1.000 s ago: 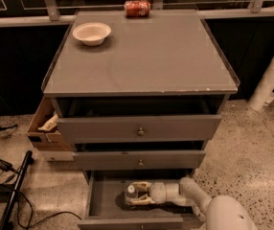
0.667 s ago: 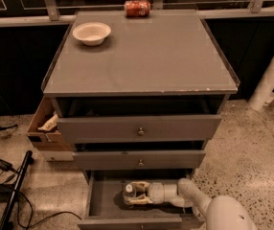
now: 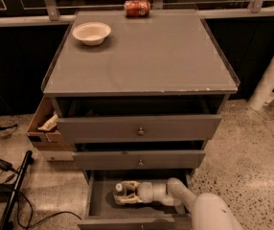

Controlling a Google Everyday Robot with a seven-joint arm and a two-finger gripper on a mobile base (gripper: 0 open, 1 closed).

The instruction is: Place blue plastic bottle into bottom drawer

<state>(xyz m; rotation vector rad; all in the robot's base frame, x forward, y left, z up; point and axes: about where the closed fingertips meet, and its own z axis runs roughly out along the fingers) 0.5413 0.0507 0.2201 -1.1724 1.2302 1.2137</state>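
Gripper (image 3: 127, 194), pale and two-fingered, reaches into the pulled-out bottom drawer (image 3: 97, 204) from the right, its fingers closed around the blue plastic bottle (image 3: 119, 190). That bottle stands upright in the drawer, white cap up. Behind the gripper, the white arm (image 3: 177, 194) bends down over the drawer's right front corner. Above sit two grey drawers with small round knobs (image 3: 140, 131), each slightly open. On the flat cabinet top (image 3: 146, 61), a white bowl (image 3: 92, 33) stands at the back left and a red soda can (image 3: 137, 8) lies at the back edge. An open cardboard box (image 3: 42, 127) sits against the cabinet's left side.
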